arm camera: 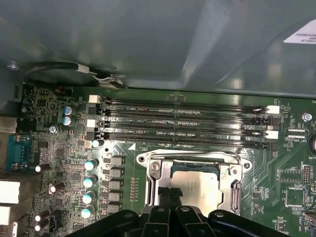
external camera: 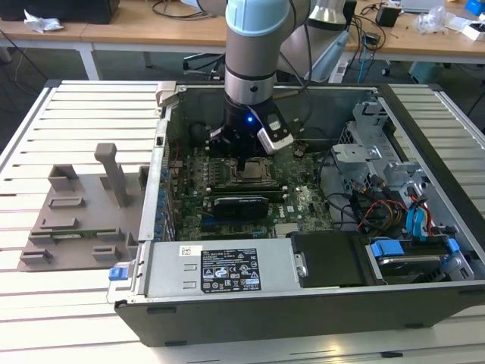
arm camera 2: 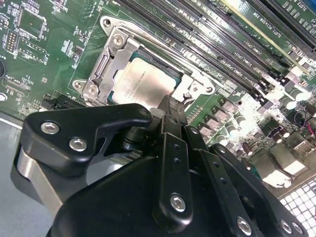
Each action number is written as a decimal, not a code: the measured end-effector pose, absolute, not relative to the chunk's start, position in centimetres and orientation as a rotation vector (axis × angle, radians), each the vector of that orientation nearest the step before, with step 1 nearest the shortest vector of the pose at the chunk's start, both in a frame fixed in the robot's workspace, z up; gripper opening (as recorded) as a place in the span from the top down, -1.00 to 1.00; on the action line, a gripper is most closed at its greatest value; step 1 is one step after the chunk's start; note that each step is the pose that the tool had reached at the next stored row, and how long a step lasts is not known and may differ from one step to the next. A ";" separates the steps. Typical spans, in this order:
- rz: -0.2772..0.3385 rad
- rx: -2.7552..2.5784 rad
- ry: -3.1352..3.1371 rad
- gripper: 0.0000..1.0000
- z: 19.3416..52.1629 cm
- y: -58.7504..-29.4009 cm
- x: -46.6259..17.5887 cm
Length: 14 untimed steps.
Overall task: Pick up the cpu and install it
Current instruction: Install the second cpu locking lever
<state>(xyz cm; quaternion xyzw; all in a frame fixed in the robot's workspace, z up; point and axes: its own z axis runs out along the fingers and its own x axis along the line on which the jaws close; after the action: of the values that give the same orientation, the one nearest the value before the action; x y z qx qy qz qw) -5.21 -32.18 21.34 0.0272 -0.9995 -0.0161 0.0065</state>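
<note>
a: exterior view first. where does the gripper [external camera: 244, 161] stand?
b: low inside the open computer case [external camera: 424, 299], right over the socket frame [external camera: 250, 171] on the motherboard [external camera: 299, 205]. arm column drops straight down onto that spot. grey fixture tray [external camera: 76, 216] well apart, off to the exterior view's left, outside the case.

a: cpu there?
b: not separable from the frame in that picture. moving on.

a: second wrist view.
b: cpu [arm camera 2: 143, 84] lies flat inside the socket frame [arm camera 2: 98, 74], silver top up, square to the frame, thin pale edge showing along one side. gripper [arm camera 2: 170, 106] just beside the chip's near edge, finger tips [arm camera 2: 168, 104] drawn together into one narrow black point.

a: jaw state?
b: looks closed, nothing between the fingers. no gap visible at the tip. touching the chip or only hovering above its edge: cannot tell.

a: first wrist view.
b: same layout from the other camera. cpu [arm camera: 200, 186] seated within the socket frame [arm camera: 148, 165], memory slots [arm camera: 182, 123] running parallel beyond it. gripper [arm camera: 170, 193] meets the chip at its near edge, toward one corner rather than the middle.

a: deciding relation?
b: chip directly ahead of and under the finger tips, not off to either side; no long axis to speak of, square part, edges lined up with the frame. judgement: cpu appears already placed in the socket, not held by the gripper. frame lid seems closed, retention down over the chip's edges.
</note>
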 end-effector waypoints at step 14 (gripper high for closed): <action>-0.048 0.085 -3.127 0.79 21.8 -32.1 -5.2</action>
<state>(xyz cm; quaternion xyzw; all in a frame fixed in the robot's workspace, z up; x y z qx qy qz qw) -5.21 -32.11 21.78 0.0272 -0.9995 -0.0152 0.0065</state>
